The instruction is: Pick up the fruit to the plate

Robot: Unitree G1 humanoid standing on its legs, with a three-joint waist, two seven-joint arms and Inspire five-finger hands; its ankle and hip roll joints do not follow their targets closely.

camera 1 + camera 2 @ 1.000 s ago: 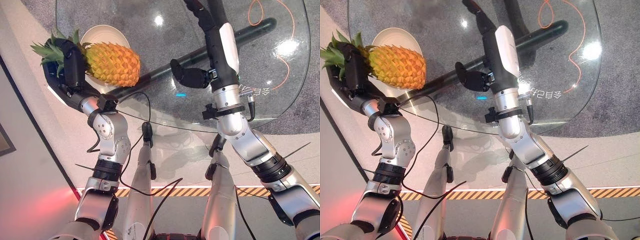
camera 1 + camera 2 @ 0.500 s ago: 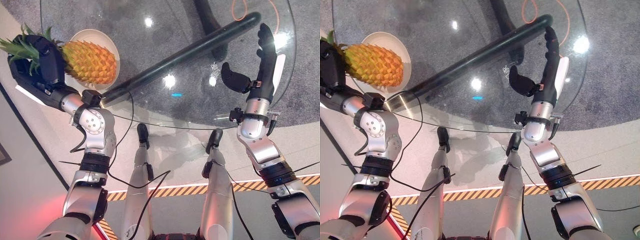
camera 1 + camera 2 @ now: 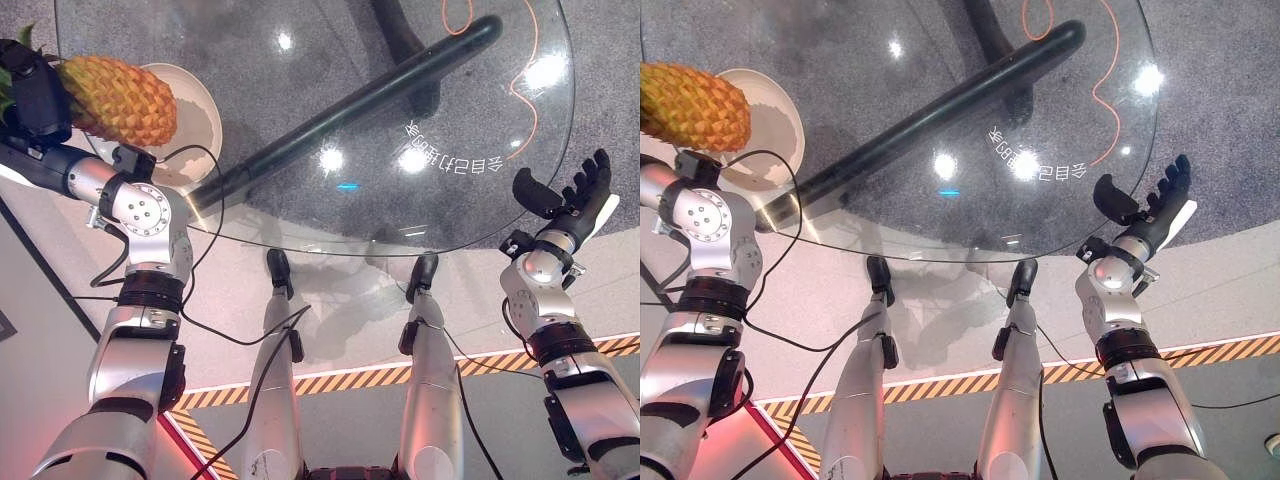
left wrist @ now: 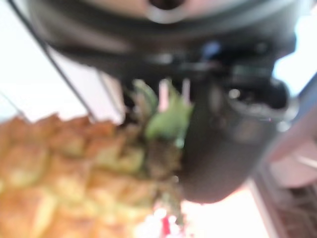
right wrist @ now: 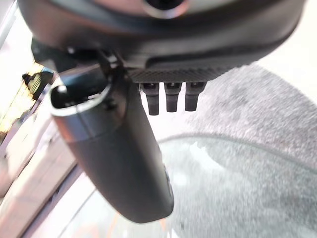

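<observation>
Now: pineapple held above the plate

Nearest, the right hand [image 3: 572, 192] hangs off the glass table's [image 3: 480, 215] edge, fingers spread, empty. Farther left, the left hand [image 3: 35, 95] grips the pineapple [image 3: 118, 98] at its crown, over the white plate [image 3: 198, 120].

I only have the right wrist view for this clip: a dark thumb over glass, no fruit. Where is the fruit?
Observer: The yellow-orange pineapple is in the left hand, whose fingers are curled round its leafy end, at the far left of the round glass table.
Reviewer: Is it on the plate yet?
Observer: Its body lies over the left part of the round white plate. I cannot tell whether it rests there or hangs above it.
Reviewer: And where is the hand I'm looking along?
Observer: The right hand is open, out past the table's right rim, holding nothing.
</observation>
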